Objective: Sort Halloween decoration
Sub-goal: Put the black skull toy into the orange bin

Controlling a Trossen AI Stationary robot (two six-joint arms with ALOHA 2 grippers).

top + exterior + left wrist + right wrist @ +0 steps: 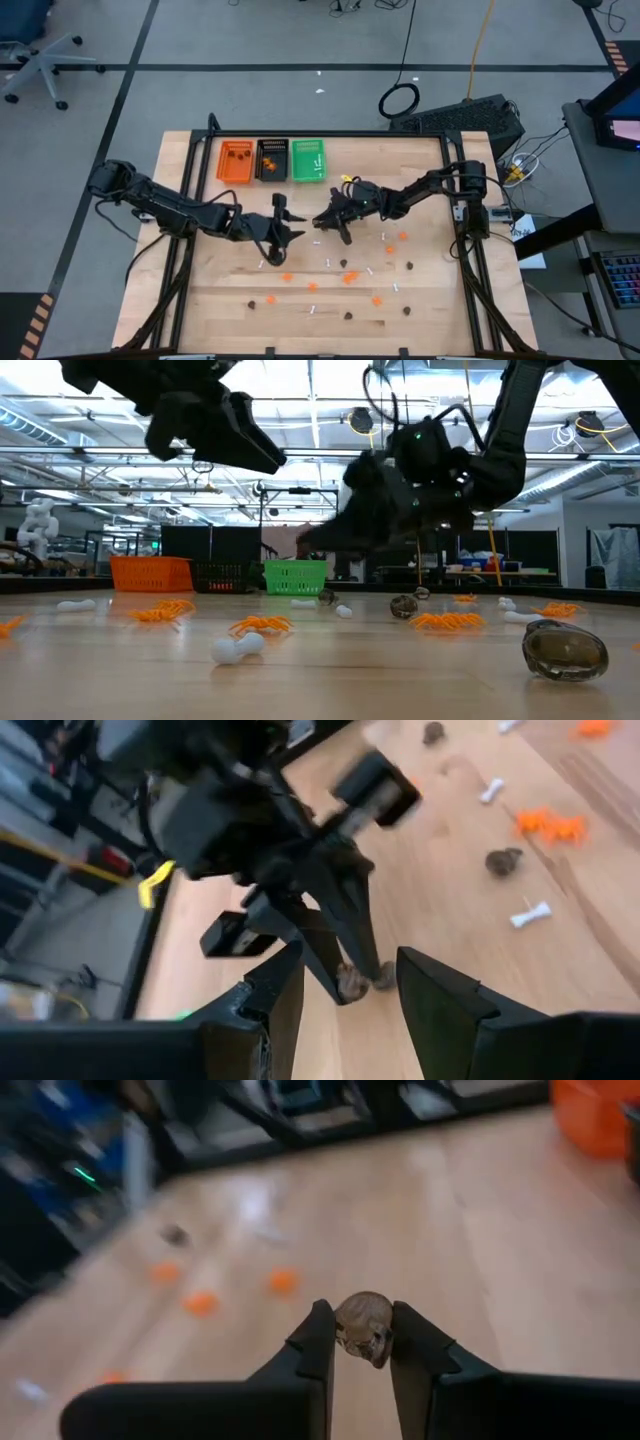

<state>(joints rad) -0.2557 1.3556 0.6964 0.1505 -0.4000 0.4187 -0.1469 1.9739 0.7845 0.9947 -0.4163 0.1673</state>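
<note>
Small Halloween decoration pieces lie loose on the wooden table: orange ones (349, 277), dark brown ones (409, 266) and white bone-shaped sticks (313, 309). My right gripper (323, 222) reaches in from the table's right to just below the green tray (308, 160). It is shut on one dark brown skull-like piece (362, 1328). My left gripper (287, 222) hovers open close beside it on the left, with nothing between its fingers (275, 1005). In the left wrist view it looks straight at the right gripper's tips and the brown piece (352, 982). My right gripper pinches the brown skull-like piece by its two sides (345, 1335) between the free ends of its two fingers. The fingers come from the table's right, slanting a little down. The piece sits between the tips, lifted off the tabletop.
An orange tray (236, 161), a black tray (272, 160) and the green tray stand side by side at the far left of the table, with pieces inside. Most loose pieces lie in the near half (350, 315). In the low view, orange spiders (262, 625) and a brown skull (565, 650) sit close.
</note>
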